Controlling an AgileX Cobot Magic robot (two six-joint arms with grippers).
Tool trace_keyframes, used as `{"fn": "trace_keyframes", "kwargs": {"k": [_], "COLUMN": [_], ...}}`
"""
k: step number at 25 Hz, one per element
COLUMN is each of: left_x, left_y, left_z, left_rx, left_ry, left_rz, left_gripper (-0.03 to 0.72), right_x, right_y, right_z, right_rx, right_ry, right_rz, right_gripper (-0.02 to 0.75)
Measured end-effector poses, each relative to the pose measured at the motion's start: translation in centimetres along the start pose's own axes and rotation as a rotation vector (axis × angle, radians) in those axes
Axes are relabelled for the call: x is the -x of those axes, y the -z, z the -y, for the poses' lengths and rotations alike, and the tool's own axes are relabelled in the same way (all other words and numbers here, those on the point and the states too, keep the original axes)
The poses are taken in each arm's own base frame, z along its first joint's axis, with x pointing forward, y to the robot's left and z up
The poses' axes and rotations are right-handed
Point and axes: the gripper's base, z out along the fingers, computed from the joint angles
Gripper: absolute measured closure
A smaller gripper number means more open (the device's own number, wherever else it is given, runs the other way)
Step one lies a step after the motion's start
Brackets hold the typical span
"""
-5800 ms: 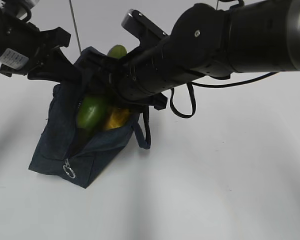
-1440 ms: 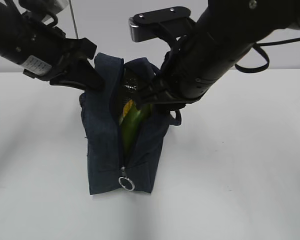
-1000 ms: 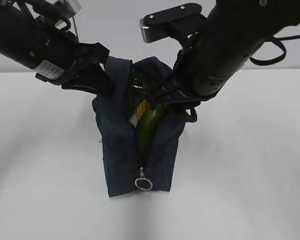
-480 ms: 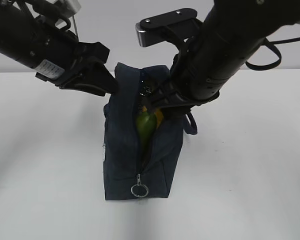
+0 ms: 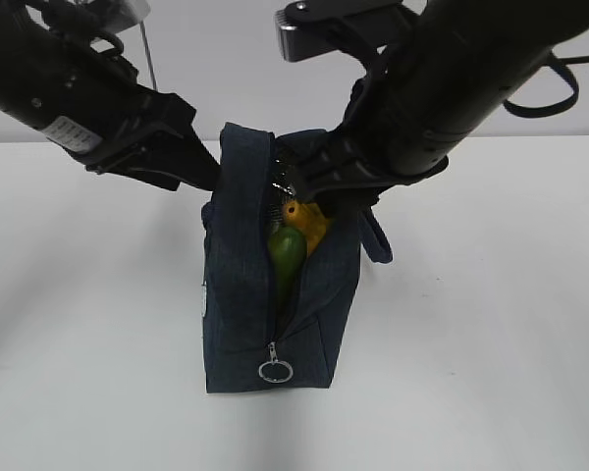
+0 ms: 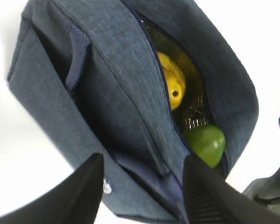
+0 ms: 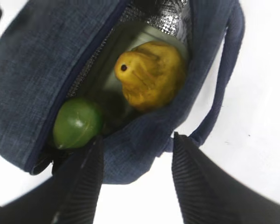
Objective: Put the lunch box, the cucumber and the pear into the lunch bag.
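Observation:
The navy lunch bag (image 5: 240, 294) stands upright mid-table, its zipper open and its ring pull (image 5: 274, 371) at the near end. The yellow pear (image 5: 304, 221) and the green cucumber (image 5: 286, 257) sit inside it. They also show in the right wrist view: pear (image 7: 151, 74), cucumber end (image 7: 77, 122), and the pale green lunch box lid (image 7: 151, 33) beneath the pear. My left gripper (image 6: 142, 186) is open over the bag's left wall (image 6: 107, 93). My right gripper (image 7: 137, 182) is open, with the bag's right wall (image 7: 140, 144) between the jaws.
The bag's loop handle (image 7: 224, 74) hangs off its right side. Silver foil lining (image 7: 172, 11) shows at the far end of the opening. Both black arms (image 5: 98, 98) crowd the space above the bag. The white table (image 5: 491, 373) lies all round it.
The bag slid right across the table and now stands upright and narrower. In the last half second the right arm lifted a little and more of the pear shows.

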Motion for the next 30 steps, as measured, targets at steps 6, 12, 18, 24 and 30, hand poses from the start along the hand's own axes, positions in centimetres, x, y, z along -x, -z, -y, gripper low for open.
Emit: {"fn": "trace_keyframes", "kwargs": {"k": [6, 12, 18, 24, 30], "left_x": [-0.8, -1.8, -2.8, -5.4, -6.9], "left_y": [3.0, 4.6, 4.1, 3.2, 3.0], "left_z": [1.5, 2.3, 2.2, 1.7, 1.8], "left_rx": [-0.005, -0.027, -0.039, -0.036, -0.052], "left_ry": [-0.060, -0.086, -0.074, -0.037, -0.016], "left_rz": [-0.011, -0.061, -0.125, -0.167, -0.034], "left_gripper": [0.363, 0.399, 0.423, 0.430, 0.432], "right_x": [-0.7, -1.4, -3.5, -8.0, -10.8], "right_y": [3.0, 5.7, 7.3, 7.2, 7.0], "right_z": [0.4, 0.7, 0.4, 0.3, 0.4], "right_rx": [-0.007, -0.010, 0.061, 0.113, 0.120], "right_ry": [-0.006, -0.007, -0.013, -0.041, -0.043], "right_rz": [-0.003, 0.003, -0.013, -0.030, -0.004], "right_gripper": [0.353, 0.353, 0.353, 0.353, 0.354]}}
